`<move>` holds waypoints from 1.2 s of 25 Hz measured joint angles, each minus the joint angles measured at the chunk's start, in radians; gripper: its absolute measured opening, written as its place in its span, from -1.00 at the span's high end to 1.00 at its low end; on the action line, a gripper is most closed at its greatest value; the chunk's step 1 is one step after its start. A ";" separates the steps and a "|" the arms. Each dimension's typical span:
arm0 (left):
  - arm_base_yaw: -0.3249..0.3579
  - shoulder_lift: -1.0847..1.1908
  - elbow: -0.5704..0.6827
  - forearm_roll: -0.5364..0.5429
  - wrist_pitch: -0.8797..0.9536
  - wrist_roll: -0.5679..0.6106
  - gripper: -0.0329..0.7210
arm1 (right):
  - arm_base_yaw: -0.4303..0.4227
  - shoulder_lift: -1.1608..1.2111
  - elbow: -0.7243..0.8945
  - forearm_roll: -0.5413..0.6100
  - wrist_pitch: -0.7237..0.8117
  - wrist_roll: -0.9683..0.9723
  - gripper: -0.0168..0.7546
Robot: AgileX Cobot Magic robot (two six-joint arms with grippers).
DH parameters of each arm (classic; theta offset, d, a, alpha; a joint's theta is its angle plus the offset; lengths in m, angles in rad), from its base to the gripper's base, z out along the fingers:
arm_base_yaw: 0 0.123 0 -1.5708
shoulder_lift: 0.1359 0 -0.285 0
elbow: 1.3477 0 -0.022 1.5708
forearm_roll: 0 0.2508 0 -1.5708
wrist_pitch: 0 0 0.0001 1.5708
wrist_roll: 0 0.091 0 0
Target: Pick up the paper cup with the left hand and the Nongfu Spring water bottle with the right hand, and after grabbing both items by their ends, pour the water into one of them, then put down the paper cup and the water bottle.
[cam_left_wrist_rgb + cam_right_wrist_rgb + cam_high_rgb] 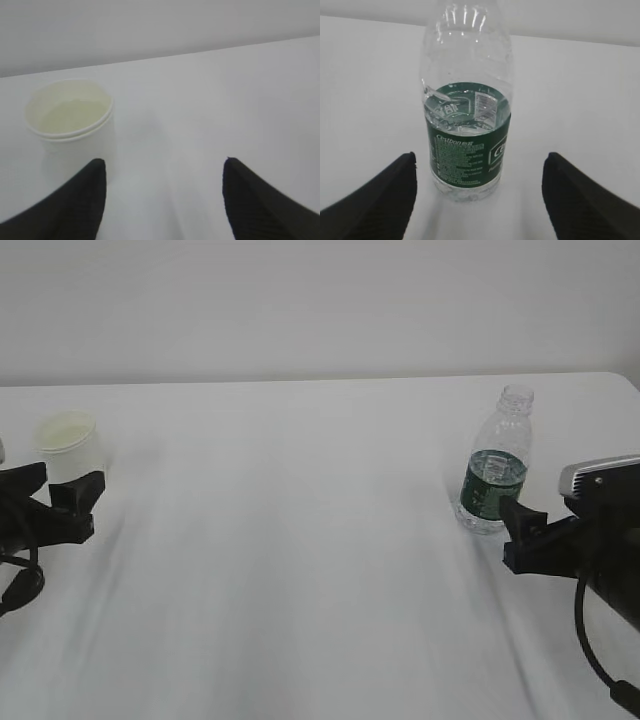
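The white paper cup stands upright at the table's far left. In the left wrist view the paper cup is ahead and to the left of my open left gripper, just beyond its left finger and outside the gap. In the exterior view the left gripper sits low, just in front of the cup. The water bottle stands upright and capless on the right. My right gripper is open, close in front of it. The bottle is just ahead of the right gripper, not touched. Water reaches about the top of the green label.
The white table stretches between the two arms, and its back edge meets a plain pale wall. The table's right back corner lies behind the bottle. Black cables hang from the right arm.
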State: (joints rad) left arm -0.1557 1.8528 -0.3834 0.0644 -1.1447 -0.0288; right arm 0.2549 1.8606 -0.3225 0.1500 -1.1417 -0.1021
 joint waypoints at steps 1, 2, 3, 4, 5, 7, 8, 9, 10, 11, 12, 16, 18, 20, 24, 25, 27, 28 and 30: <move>0.000 -0.012 0.010 -0.012 0.000 0.000 -0.47 | 0.000 -0.010 0.004 0.000 0.000 0.000 -0.59; 0.000 -0.023 0.020 -0.024 0.000 0.000 -0.47 | 0.000 -0.017 0.012 0.000 0.000 0.000 -0.59; 0.000 -0.035 0.031 -0.035 0.000 0.000 -0.47 | 0.000 -0.027 0.019 0.000 0.000 0.000 -0.58; 0.000 -0.048 0.039 -0.043 0.000 0.002 -0.47 | 0.000 -0.037 0.028 0.000 0.000 0.000 -0.58; 0.000 -0.062 0.051 -0.048 0.000 0.002 -0.47 | 0.000 -0.047 0.035 0.000 0.000 0.000 -0.58; 0.000 -0.091 0.074 -0.051 0.000 0.006 -0.46 | 0.000 -0.073 0.055 0.000 0.000 0.000 -0.58; 0.000 -0.107 0.083 -0.052 0.000 0.008 -0.45 | 0.000 -0.087 0.063 0.000 0.000 0.000 -0.58; 0.000 -0.124 0.093 -0.054 0.000 0.013 -0.45 | 0.000 -0.098 0.073 0.000 0.000 0.000 -0.58; 0.000 -0.138 0.101 -0.054 0.000 0.015 -0.45 | 0.000 -0.113 0.083 0.000 0.000 0.000 -0.58; 0.000 -0.155 0.106 -0.057 0.000 0.020 -0.45 | 0.000 -0.129 0.093 0.000 0.000 0.000 -0.58; 0.000 -0.174 0.113 -0.064 0.000 0.029 -0.45 | 0.000 -0.143 0.099 0.000 0.000 0.000 -0.58; 0.000 -0.250 0.132 -0.097 0.000 0.029 -0.45 | 0.000 -0.201 0.122 0.002 0.000 0.000 -0.58; 0.000 -0.292 0.142 -0.107 0.000 0.036 -0.45 | 0.000 -0.225 0.129 0.004 0.000 0.000 -0.58; 0.000 -0.343 0.152 -0.121 0.000 0.051 -0.45 | 0.000 -0.252 0.131 0.004 0.000 0.000 -0.58; 0.000 -0.453 0.154 -0.144 0.005 0.056 -0.45 | 0.000 -0.317 0.132 0.004 0.032 0.000 -0.58; 0.000 -0.482 0.154 -0.146 0.016 0.057 -0.45 | 0.000 -0.335 0.132 0.004 0.045 0.000 -0.58; 0.000 -0.534 0.154 -0.155 0.040 0.058 -0.45 | 0.000 -0.372 0.132 0.004 0.078 0.000 -0.58; 0.000 -0.554 0.154 -0.161 0.052 0.058 -0.45 | 0.000 -0.392 0.132 0.006 0.091 0.000 -0.58; 0.000 -0.605 0.154 -0.171 0.091 0.058 -0.45 | 0.000 -0.432 0.132 0.006 0.134 -0.006 -0.58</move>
State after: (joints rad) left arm -0.1557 1.2479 -0.2291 -0.1062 -1.0537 0.0294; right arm 0.2549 1.4289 -0.1902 0.1559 -1.0076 -0.1085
